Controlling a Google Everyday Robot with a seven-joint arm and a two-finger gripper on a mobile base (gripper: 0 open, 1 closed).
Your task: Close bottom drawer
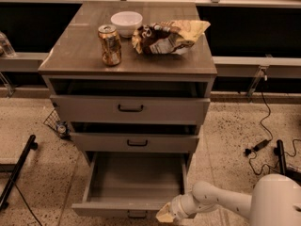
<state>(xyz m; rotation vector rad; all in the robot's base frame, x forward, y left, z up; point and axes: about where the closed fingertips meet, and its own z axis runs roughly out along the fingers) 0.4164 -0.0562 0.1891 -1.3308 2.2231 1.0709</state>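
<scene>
The bottom drawer [131, 208] of the grey cabinet is pulled far out; its plain grey interior [136, 178] shows and its small dark handle [137, 215] is at the frame's lower edge. My gripper [165, 214] sits at the end of the white arm [221, 201], right at the drawer front's right end, near the bottom of the view. The middle drawer [136, 142] and top drawer [130, 108] stand slightly open.
On the cabinet top [80, 51] stand a soda can [109, 44], a white bowl [126, 22] and a chip bag [168, 36]. Cables [261, 145] lie on the floor at right; a black stand leg [16, 171] lies at left.
</scene>
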